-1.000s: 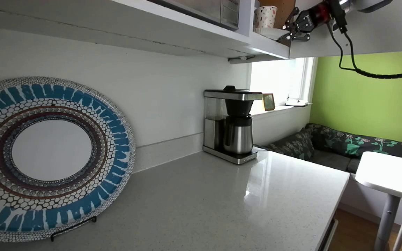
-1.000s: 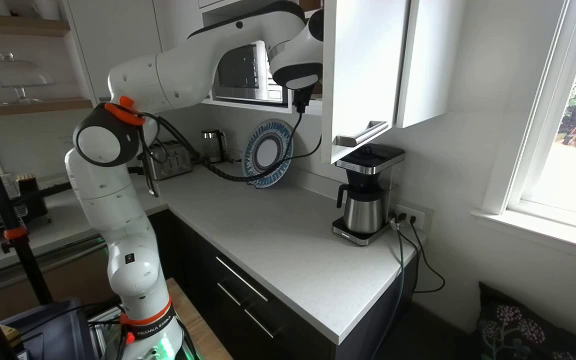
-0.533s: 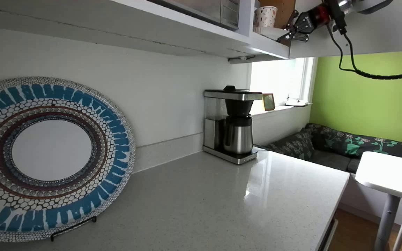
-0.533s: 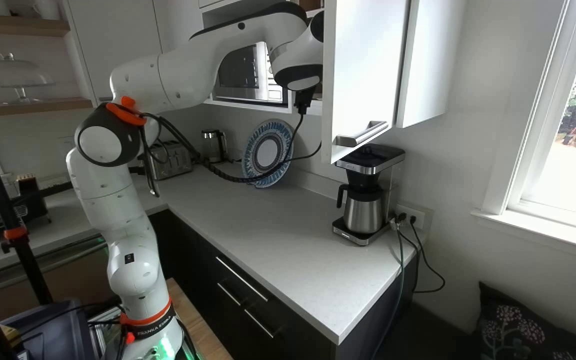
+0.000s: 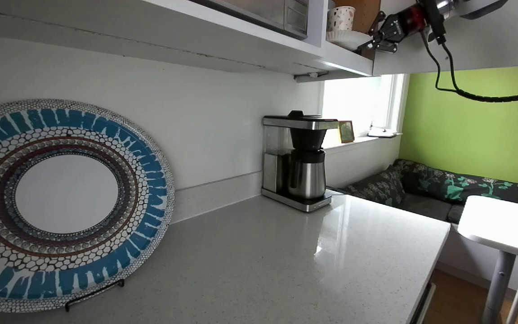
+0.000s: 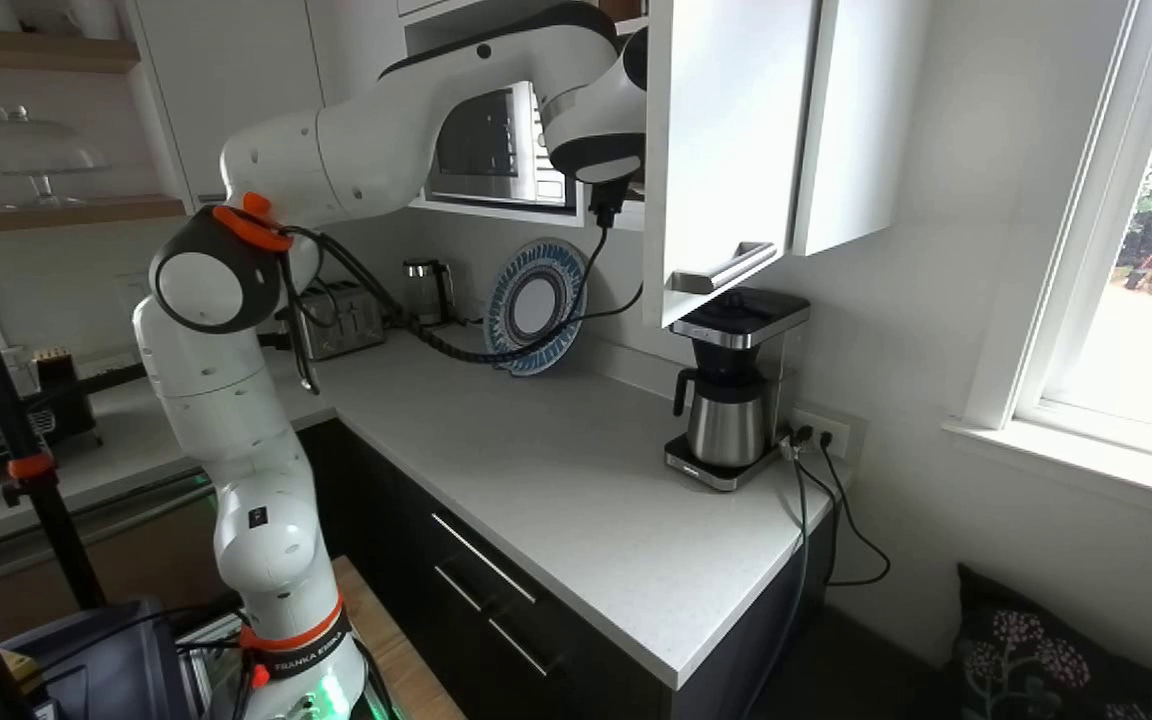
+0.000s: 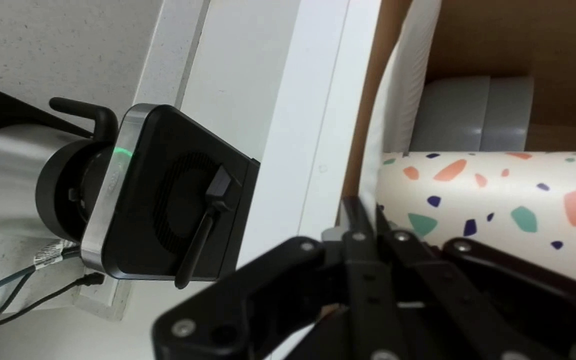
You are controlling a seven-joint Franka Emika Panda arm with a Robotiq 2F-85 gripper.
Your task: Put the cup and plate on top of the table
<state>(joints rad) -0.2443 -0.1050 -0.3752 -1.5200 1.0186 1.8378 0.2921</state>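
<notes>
Gripper (image 7: 369, 217): jaws clamped on the rim of the white plate (image 5: 347, 39); contact point at the plate's 4 o'clock in an exterior view; the cup (image 5: 341, 19), marked with coloured flecks, stands on the plate, toward 12 o'clock; both are positioned at the cabinet shelf (image 5: 346, 59); whether plate and shelf touch cannot be determined; the countertop (image 5: 259, 265) lies well below, toward 7 o'clock; it carries the coffee maker (image 5: 301, 157), also at 7 o'clock, and the decorative plate (image 5: 65, 193), at 8 o'clock.
</notes>
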